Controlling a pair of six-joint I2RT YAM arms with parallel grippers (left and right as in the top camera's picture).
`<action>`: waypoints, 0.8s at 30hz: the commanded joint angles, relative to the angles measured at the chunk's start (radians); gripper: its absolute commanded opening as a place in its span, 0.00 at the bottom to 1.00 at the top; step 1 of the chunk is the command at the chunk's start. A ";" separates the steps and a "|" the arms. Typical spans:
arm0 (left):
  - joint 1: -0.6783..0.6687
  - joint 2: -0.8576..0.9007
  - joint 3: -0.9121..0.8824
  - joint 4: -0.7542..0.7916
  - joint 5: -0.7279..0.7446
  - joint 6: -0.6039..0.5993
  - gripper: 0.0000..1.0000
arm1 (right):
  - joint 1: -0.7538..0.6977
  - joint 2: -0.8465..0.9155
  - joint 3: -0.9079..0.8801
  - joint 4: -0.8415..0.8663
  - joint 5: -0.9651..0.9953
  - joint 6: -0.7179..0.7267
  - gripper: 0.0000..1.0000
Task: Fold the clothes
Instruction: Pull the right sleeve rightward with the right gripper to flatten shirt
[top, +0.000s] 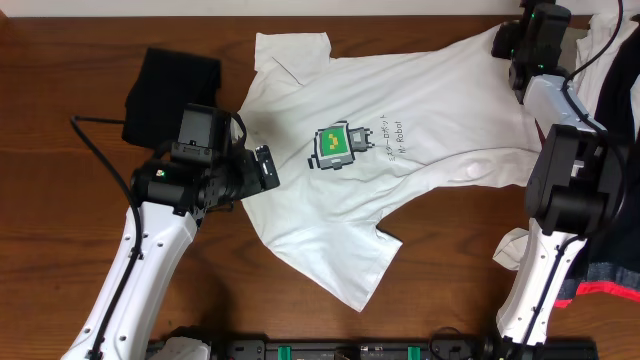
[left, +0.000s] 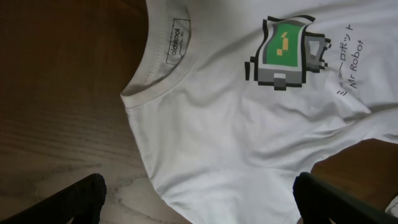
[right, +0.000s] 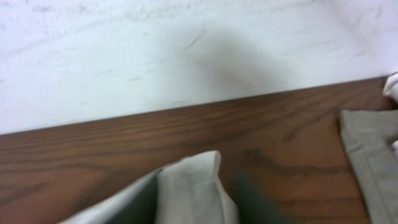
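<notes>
The clothes are chiefly a white T-shirt (top: 420, 100) spread print-up on the wooden table, its green-and-grey robot print (top: 340, 145) near the middle. My left gripper (top: 265, 168) hovers open at the shirt's collar side. In the left wrist view its black fingers (left: 81, 196) stand wide apart over the shirt (left: 236, 137), below the collar (left: 155, 81) and print (left: 286, 53). My right gripper (top: 508, 45) is at the shirt's far right corner. In the blurred right wrist view a peak of white fabric (right: 193, 180) stands between its parted dark fingers (right: 255, 199).
A black garment (top: 170, 85) lies folded at the back left. More clothes (top: 615, 90) are piled along the right edge, and a grey cloth (right: 373, 155) lies near the right gripper. A white surface (right: 186, 50) rises behind the table's far edge.
</notes>
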 joint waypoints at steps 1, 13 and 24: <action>0.004 -0.001 0.007 -0.002 0.003 0.009 0.98 | -0.009 -0.005 0.016 0.003 0.021 -0.016 0.77; 0.004 -0.001 0.007 -0.002 0.003 0.009 0.98 | -0.039 -0.335 0.019 -0.488 0.017 -0.016 0.99; 0.004 -0.001 0.007 -0.002 0.003 0.009 0.98 | -0.045 -0.512 0.017 -1.153 0.017 0.043 0.67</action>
